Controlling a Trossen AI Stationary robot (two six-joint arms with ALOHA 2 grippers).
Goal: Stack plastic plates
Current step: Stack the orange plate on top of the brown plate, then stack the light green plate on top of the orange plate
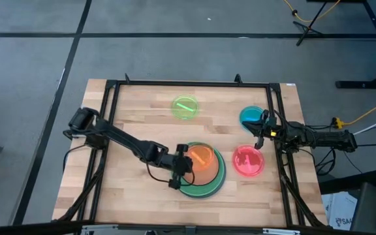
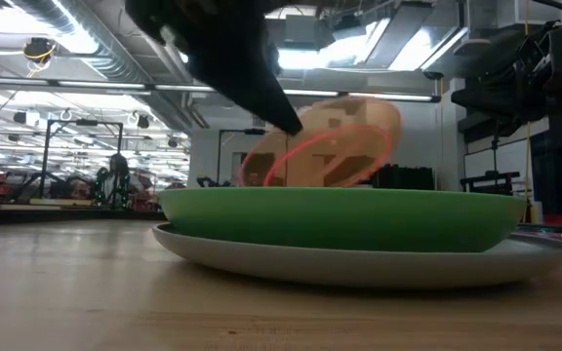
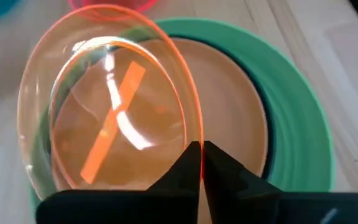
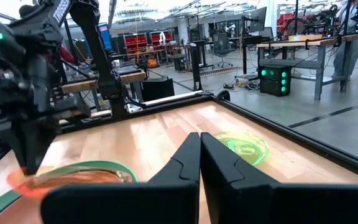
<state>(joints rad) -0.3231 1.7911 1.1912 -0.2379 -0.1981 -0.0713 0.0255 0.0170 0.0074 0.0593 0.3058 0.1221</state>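
A stack of plates sits near the table's near edge: a grey plate at the bottom, a light green plate on it, then a dark teal plate and a brown plate. My left gripper is shut on a small translucent orange plate, which is tilted over the stack. The lime plate, blue plate and pink-red plate lie flat on the table. My right gripper is shut and hovers between the blue and pink-red plates. My left gripper pinches the orange plate's rim between its two fingers, at the edge nearest the arm. The fingers slant down from the table's left side. The plate is tilted, with its far edge raised over the brown plate; whether its low edge touches the stack I cannot tell.
A black metal frame runs round the wooden table top. Bare wood lies left of the stack and between the lime plate and the stack. Cables trail beside the right arm.
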